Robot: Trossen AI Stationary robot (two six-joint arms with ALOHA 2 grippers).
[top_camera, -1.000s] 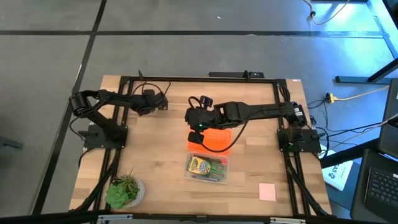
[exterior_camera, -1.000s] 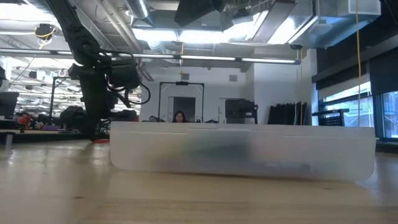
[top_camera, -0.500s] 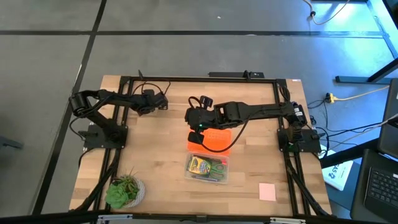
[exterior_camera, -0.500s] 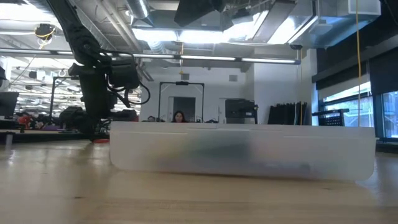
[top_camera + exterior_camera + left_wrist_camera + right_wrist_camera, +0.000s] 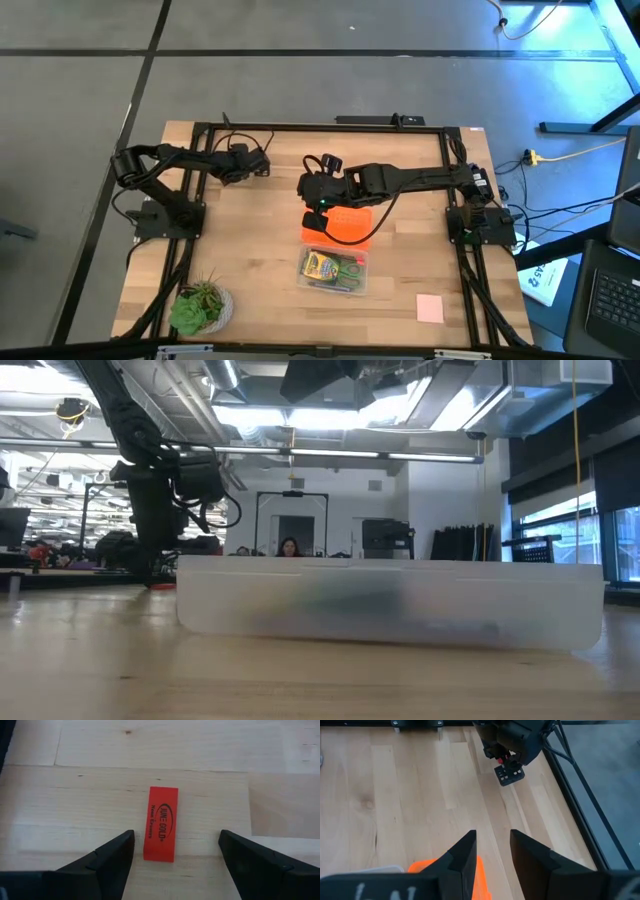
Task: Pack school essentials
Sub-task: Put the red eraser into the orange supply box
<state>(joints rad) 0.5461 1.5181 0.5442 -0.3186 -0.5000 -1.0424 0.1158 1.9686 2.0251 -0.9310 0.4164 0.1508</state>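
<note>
A tiny red eraser (image 5: 161,824) lies flat on the bare wood at the table's far left. My left gripper (image 5: 175,847) slants down over it, open, with one finger on either side of the eraser's near end and neither touching it. My right gripper (image 5: 492,850) hangs high over the table's middle (image 5: 305,188), open by a narrow gap with nothing between the fingers. Below it the orange lid (image 5: 340,225) lies on the table. The clear case (image 5: 333,272) toward the near edge holds the crayon box (image 5: 320,266) and green-handled scissors (image 5: 351,270).
A pink note pad (image 5: 430,308) lies near the table's near right corner. A potted plant (image 5: 200,308) stands at the near left. Black frame rails (image 5: 330,127) run along the table's far and side edges. Bare wood lies between my left gripper and the case.
</note>
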